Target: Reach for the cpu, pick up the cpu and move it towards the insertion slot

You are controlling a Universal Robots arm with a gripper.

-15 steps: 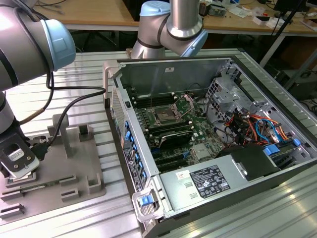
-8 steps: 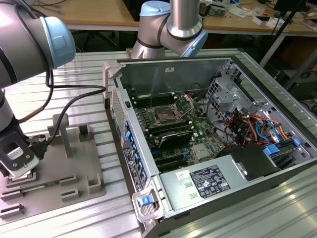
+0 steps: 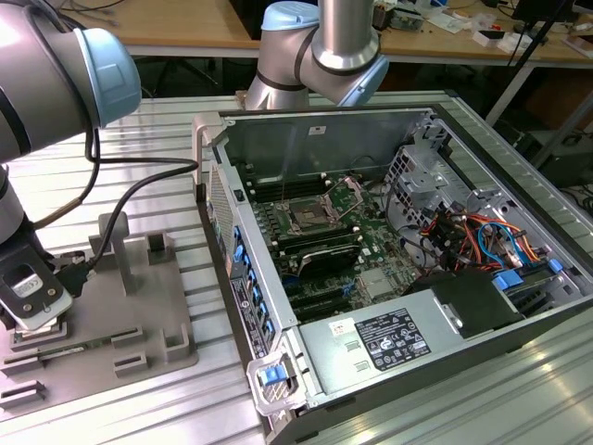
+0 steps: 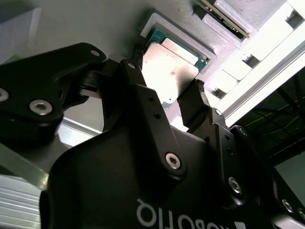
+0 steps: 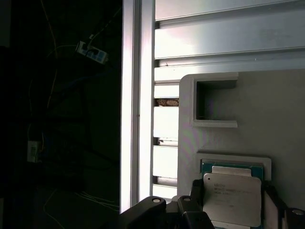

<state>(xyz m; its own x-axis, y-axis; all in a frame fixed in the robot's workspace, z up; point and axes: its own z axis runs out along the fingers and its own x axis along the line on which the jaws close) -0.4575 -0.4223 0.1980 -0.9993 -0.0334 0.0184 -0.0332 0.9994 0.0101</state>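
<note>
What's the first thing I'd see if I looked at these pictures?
Probably the big open computer case on the exterior view's right, full of green boards and coloured wires, with the shiny insertion slot inside it. Then the black tool gripping the silvery cpu, which lies in a pocket of the grey tray on the exterior view's left.

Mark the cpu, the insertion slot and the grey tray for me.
cpu (image 5: 232,198): first wrist view, middle of its silvery face.
insertion slot (image 3: 304,219): exterior view, dark centre of the socket.
grey tray (image 3: 111,301): exterior view, bare flat part.
</note>
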